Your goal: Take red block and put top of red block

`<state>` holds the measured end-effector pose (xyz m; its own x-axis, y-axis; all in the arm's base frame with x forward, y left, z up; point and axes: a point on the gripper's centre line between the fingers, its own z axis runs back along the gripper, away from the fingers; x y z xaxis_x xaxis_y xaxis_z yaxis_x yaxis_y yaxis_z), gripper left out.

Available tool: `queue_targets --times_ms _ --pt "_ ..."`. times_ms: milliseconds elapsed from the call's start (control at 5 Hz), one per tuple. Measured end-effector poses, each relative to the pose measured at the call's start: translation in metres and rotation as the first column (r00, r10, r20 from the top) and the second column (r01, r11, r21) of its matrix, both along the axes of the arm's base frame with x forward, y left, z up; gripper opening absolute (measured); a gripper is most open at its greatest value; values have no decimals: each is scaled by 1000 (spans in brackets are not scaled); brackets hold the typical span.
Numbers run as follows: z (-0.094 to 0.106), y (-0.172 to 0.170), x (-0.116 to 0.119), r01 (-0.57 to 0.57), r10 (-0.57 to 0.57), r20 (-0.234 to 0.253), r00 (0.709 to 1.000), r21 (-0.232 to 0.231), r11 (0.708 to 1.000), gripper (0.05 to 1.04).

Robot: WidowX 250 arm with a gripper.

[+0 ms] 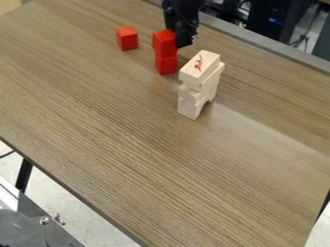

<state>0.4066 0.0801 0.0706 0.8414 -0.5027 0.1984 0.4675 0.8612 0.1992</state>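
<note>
"Red block [164,41], the upper one: where does it sit?"

"On top of the lower red block [166,64], towards the far side of the table [148,159]. The two make a small upright stack. A separate red block [128,38] stands near them, to the left in the camera view."

"And the gripper [184,40]?"

"It hangs down from the top edge, black, right beside the upper block. Whether its jaws are wide, narrow or round the block, I can't tell."

"What's the surface like?"

"Brown wood grain, with fine streaks running across it. A pale sheen lies over the right part, and a grey strip [270,46] borders the far edge. Nearer the camera than the red stack, and to its right, is a tower of pale wooden blocks [189,91]. The top one has a red scribble [199,62] on it, and there's an arched cut-out low on one side."

"Now the room round it."

"Past the far edge there's a dark case [276,19] with small blue lights, and cables [305,39] to the right of it. At the lower left you see pale floor [77,217], a black table leg [24,175] and a bit of dark cable [6,154]. In that bottom corner is a grey metal surface [57,234] with a round bolt head [44,220]. Pale floor shows at the lower right corner too."
</note>
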Motion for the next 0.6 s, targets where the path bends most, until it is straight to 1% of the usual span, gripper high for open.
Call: queue_targets --times_ms 200,400,600 --pt "-4 -1 -3 3 -3 -14 1000 -2 1000 899" --pt "-3 -3 -3 -6 6 -14 1000 -27 1000 1005" --pt "4 -3 1 -23 23 2 1000 -75 997 1000"
